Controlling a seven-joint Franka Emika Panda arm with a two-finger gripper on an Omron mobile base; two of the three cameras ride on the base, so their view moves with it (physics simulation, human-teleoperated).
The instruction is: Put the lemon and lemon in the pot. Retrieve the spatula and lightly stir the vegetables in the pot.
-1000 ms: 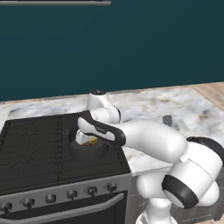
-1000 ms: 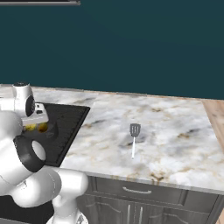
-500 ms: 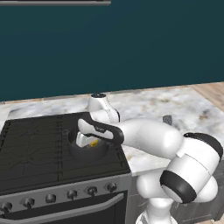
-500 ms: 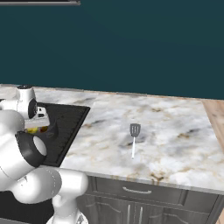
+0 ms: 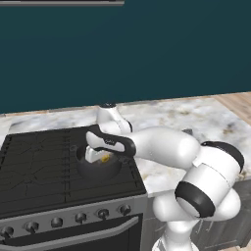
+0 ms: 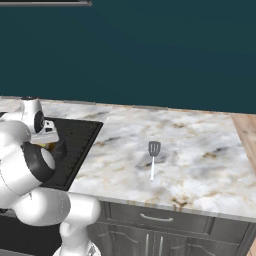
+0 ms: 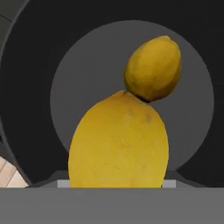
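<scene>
Hand view first: a big lemon sits low centre, right up against the camera, square between the gripper's tips, and a second lemon lies on the pot floor in the upper right, apparently touching the near one from this angle. The gripper looks clamped on that near lemon at about the fruit's width, though the finger pads themselves are hidden behind it, so call that a strong read, not a certainty.

Left base view: the hand is down over the pot, right of centre on the stove, with a flash of yellow just under it. So the held lemon is above the pot mouth and well inside the rim; letting go here should drop it beside its twin.

Right base view: the spatula lies on the counter at mid frame, well apart from the hand at far left. Blade toward the top of the frame, handle running down toward the counter's front edge. That's the next reach: rightward across the frame, off the stove, jaws set across that slim handle
</scene>
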